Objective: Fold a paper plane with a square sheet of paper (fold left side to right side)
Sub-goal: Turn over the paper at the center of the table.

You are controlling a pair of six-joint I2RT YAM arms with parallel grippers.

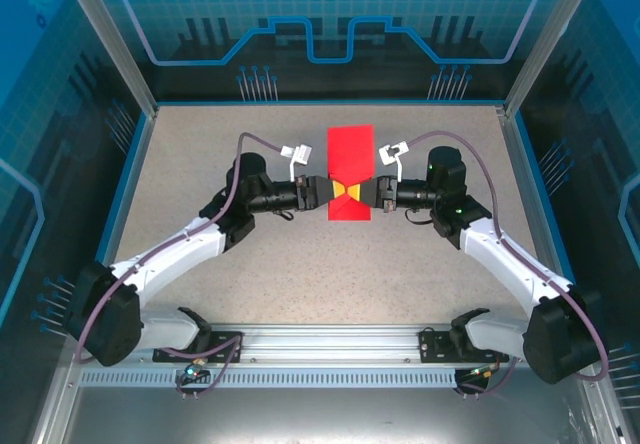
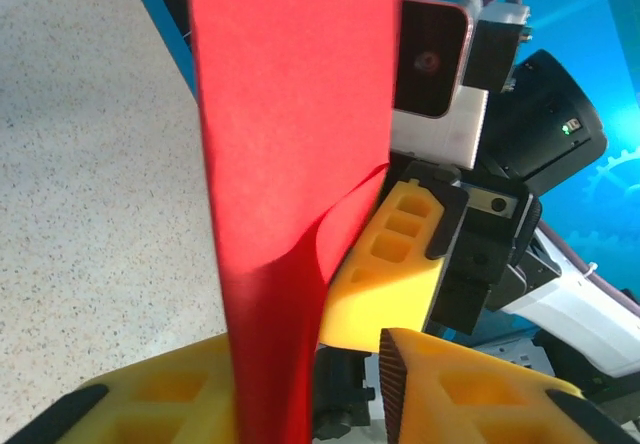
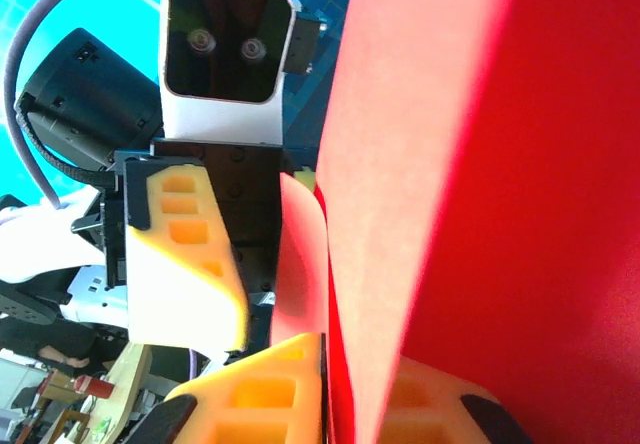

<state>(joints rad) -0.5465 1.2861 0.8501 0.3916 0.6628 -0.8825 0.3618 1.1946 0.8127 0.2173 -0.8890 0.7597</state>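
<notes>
Red sheet of paper (image 1: 350, 149) hung over mid-table between my two arms, already folded, not flat square. From the top view it looked wide at the far end and wide again at the near end, pinched narrow at the waist where both sets of jaws met it. It was held well above the speckled beige table (image 1: 200, 164).

Right jaws: clenched on the sheet of paper. In my right wrist view the paper (image 3: 470, 164) ran down between my two yellow fingers (image 3: 250, 394), no gap showing on either side. My left wrist view showed one right finger (image 2: 390, 264) pressed against the paper edge, paper curling round it.

Left jaws: not clamped. In my left wrist view the paper (image 2: 290, 114) passed between my yellow fingers (image 2: 150, 404), close against one of them, with a dark gap between the paper and the other finger (image 2: 480, 384). So straddling the sheet, released.

Both sets of jaws faced each other across the paper, left from the left side, right from the right, tips nearly meeting at the waist; a bit of yellow finger (image 1: 350, 193) showed there from above.

White wrist camera (image 2: 430, 74) of the right arm was just behind the paper in my left view; the left arm's camera (image 3: 225, 44) showed likewise in my right view. Blue enclosure walls (image 1: 320, 24) stood around the table.
</notes>
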